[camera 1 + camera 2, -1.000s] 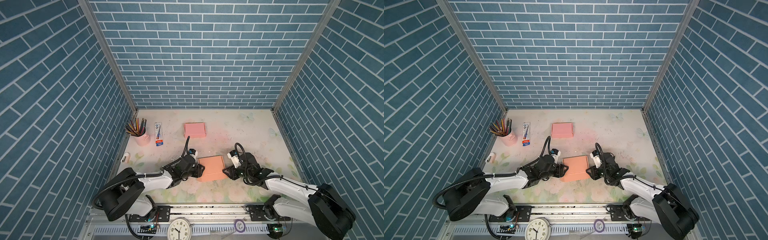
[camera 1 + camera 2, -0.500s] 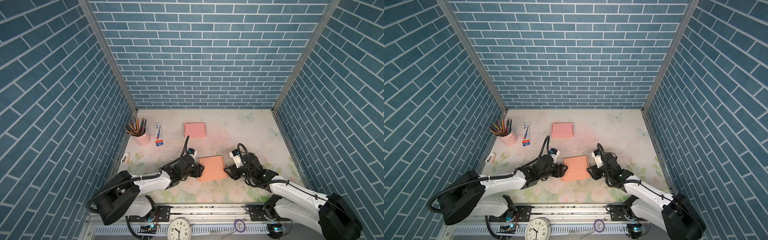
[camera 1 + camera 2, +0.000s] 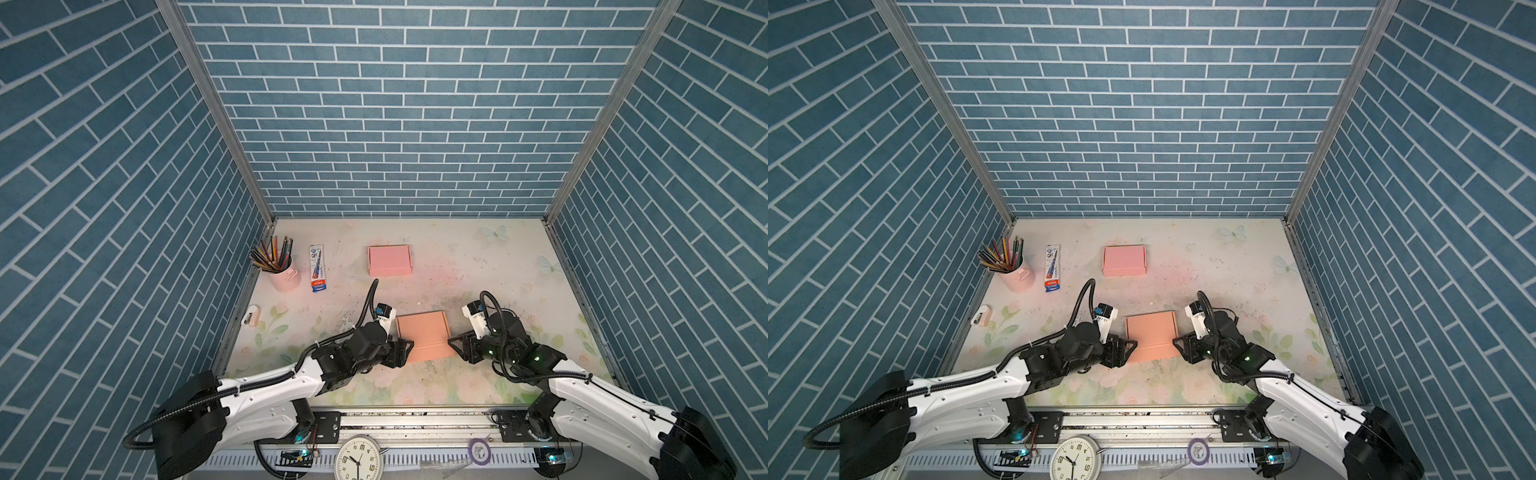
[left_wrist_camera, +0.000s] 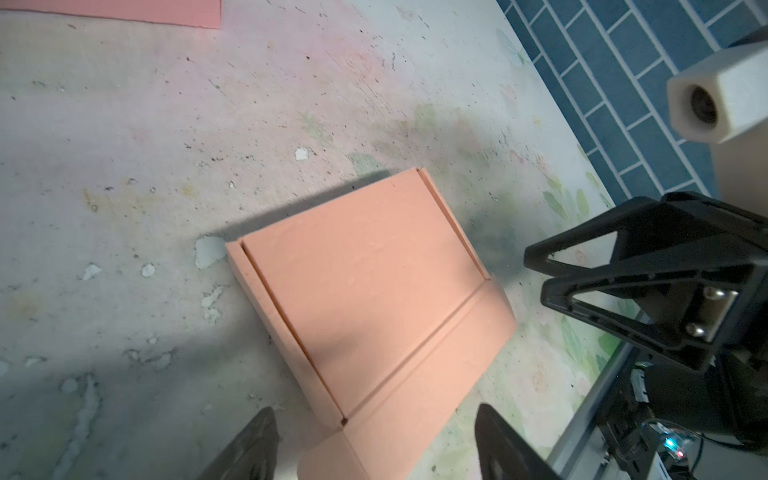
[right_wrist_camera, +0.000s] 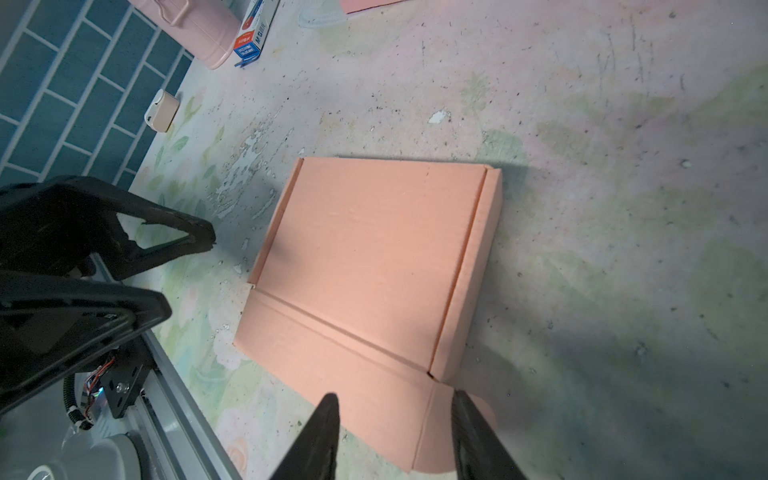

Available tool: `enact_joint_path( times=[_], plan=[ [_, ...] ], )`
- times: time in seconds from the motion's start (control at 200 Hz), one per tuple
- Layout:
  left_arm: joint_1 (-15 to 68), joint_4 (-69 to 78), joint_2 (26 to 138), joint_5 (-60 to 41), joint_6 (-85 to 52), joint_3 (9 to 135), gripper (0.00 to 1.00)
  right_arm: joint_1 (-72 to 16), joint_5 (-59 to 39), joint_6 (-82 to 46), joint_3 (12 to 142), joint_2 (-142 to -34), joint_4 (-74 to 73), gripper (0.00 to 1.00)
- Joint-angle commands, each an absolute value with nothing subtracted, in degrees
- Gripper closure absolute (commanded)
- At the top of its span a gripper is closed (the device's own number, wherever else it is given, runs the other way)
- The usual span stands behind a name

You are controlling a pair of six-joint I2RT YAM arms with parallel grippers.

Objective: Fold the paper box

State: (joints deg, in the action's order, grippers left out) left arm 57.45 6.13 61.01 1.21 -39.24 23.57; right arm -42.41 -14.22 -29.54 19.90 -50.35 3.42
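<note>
We are looking at a pale flowered table (image 3: pixel 478 266) that is sitting between blue brick-patterned walls (image 3: pixel 395 124). The paper box (image 3: pixel 424 340) is lying on it near the front edge, about the middle, and both top views are showing it (image 3: pixel 1152 336) between the two grippers. It is looking like salmon-coloured card, low and flat, with its lid lying closed on top. Narrow strips of side wall are showing along both sides of the lid. A wide flap is sticking out past a straight crease toward the robot, lying nearly flat, and its two corners are ending in rounded tabs.

The left gripper (image 3: pixel 405 353) is sitting at the box's left edge by the flap. Its fingers (image 4: pixel 257 444) are standing wide apart, with one tab lying loose between them. The right gripper (image 3: pixel 455 351) is sitting at the right edge. Its fingers (image 5: pixel 324 432) are standing apart, less widely, over the flap's other corner, and we are not seeing a grip there.

Farther back, a pink box (image 3: pixel 389 260) is lying closed. At the back left, a cup (image 3: pixel 286 276) is holding pencils (image 3: pixel 270 253), with a small carton (image 3: pixel 318 268) lying just beside it.
</note>
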Motion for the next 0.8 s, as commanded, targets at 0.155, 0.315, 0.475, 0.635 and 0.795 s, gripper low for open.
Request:
enact_joint_path(
  times=[0.155, 0.315, 0.475, 0.635, 0.795],
  plan=[
    [61.4, 6.3, 62.4, 4.0, -43.8, 21.8, 0.24, -43.9, -13.0, -33.9, 17.6, -50.7, 2.8, 0.49],
    [61.7, 8.9, 65.2, 3.6, -44.1, 21.8, 0.23, -44.0, -13.1, -33.9, 17.5, -52.3, 1.5, 0.49],
    [61.7, 9.7, 67.2, 3.1, -43.9, 22.8, 0.23, -44.1, -13.5, -33.8, 17.5, -53.6, 0.5, 0.49],
    [62.2, 10.8, 67.8, 2.9, -44.8, 22.3, 0.24, -44.2, -14.2, -34.0, 16.9, -54.8, -1.3, 0.49],
    [63.6, 12.6, 68.8, 3.8, -46.2, 21.7, 0.25, -44.5, -14.6, -33.9, 16.6, -56.2, -2.5, 0.49]
  ],
)
